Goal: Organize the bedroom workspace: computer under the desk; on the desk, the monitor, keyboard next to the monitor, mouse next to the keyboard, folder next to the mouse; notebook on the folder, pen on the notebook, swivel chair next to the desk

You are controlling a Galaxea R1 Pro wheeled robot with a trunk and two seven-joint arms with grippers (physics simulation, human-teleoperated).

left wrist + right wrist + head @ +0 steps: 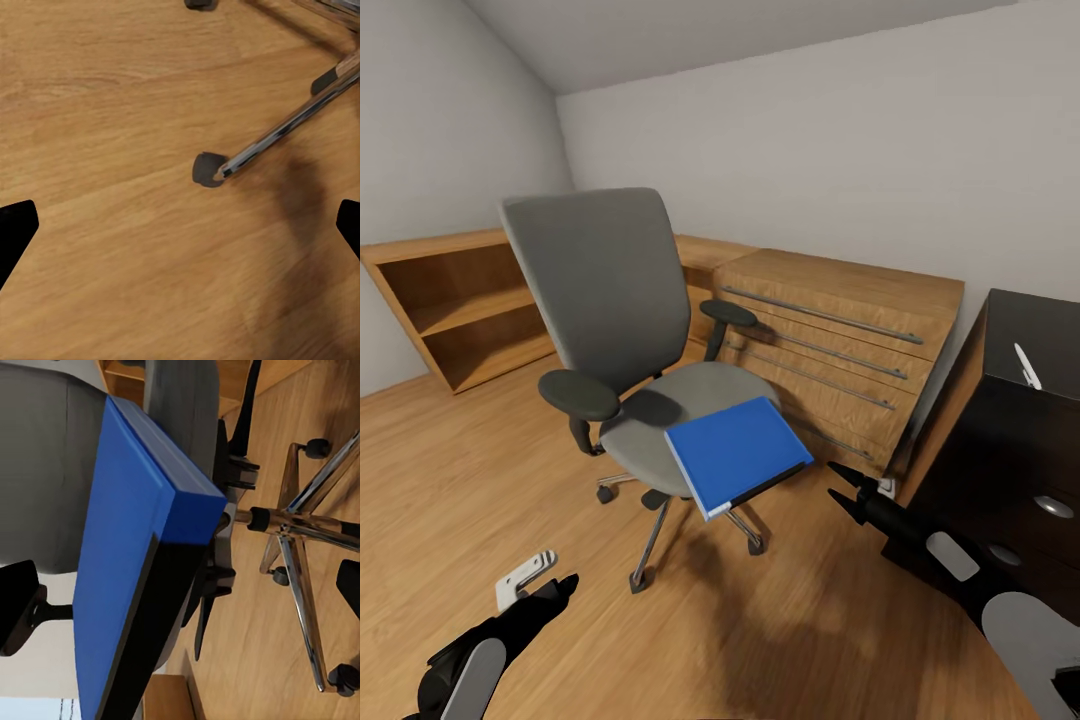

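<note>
Blue folder (735, 450) on swivel chair (610, 300), near right pincer (843, 490), seemingly spread, empty

Soft, even light is filling the room, with no glare. The swivel chair (630, 350) is casting a faint, diffuse shadow on the wooden floor (460, 480) beneath its base. Straight lines are bowing towards the head view's edges. The wrist views are looking slightly soft and grainy.
</note>
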